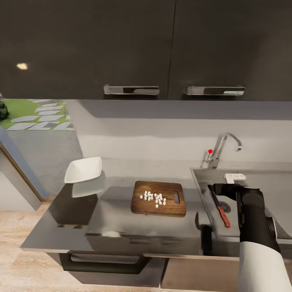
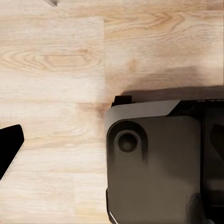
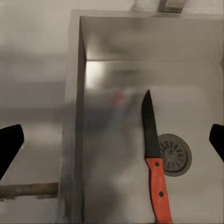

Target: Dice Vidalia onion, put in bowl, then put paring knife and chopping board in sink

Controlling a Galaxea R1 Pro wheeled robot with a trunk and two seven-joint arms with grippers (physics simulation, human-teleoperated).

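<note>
Right pincer (image 3: pixel 112 140): its two dark fingertips sit at the opposite edges of the right wrist view, spread wide, with nothing between them. It hangs above the sink (image 1: pixel 202 190), empty.

Directly below it, the paring knife (image 3: pixel 153 156) lies flat on the basin floor, red handle toward the camera and dark blade pointing toward the far wall, just beside the round drain (image 3: pixel 175 154). In the head view the knife (image 1: pixel 221 211) is inside the basin, with the right arm (image 1: pixel 255 227) reaching over it. Judgement: the knife step is complete.

Left pincer: one dark fingertip (image 2: pixel 9 149) is visible at the edge of the left wrist view, above the wooden floor (image 2: pixel 56 60) and beside the robot's dark base (image 2: pixel 154 163). The opening cannot be judged from one tip; nothing is visibly held.

Outward, on the countertop (image 1: pixel 109 219), the chopping board (image 1: pixel 159 198) lies left of the sink with the white diced onion (image 1: pixel 153 198) still in a small heap on it. The white bowl (image 1: pixel 83 169) stands further left, well apart from the board, and looks empty.

Judgement: dicing is done and the knife is deposited. Remaining are transfer of the dice to the bowl and placing the board in the sink.
</note>
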